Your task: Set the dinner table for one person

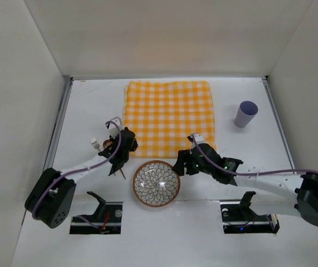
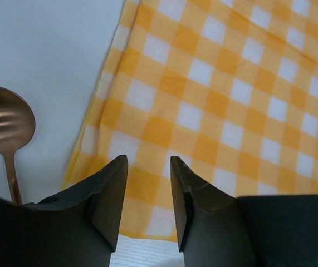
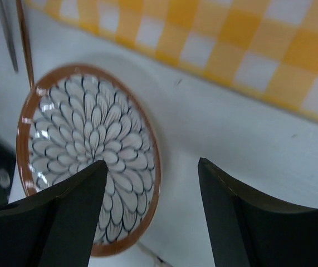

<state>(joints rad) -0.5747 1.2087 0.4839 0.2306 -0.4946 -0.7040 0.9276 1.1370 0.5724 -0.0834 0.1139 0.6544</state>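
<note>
The dinner table (image 1: 92, 105) lay white and wide under everything, the checked cloth (image 1: 169, 117) at its far middle. The left gripper (image 2: 149, 161) hung over the cloth's near corner, fingers slightly apart, gripping nothing, with the copper spoon (image 2: 3, 125) just beside it. The right gripper (image 3: 153, 164) hovered, fingers spread wide and empty, at the edge of the patterned plate (image 1: 156, 183).

cloth (image 1: 169, 118) lies on the counter (image 1: 92, 105), centre, toward the far edge; cup (image 1: 246, 114) stands to its right, well apart. plate (image 1: 156, 183) sits just before the cloth's near edge, between left gripper (image 2: 149, 161) and right gripper (image 3: 152, 164). spoon (image 2: 4, 125) lies just left of the cloth's near-left corner.
</note>
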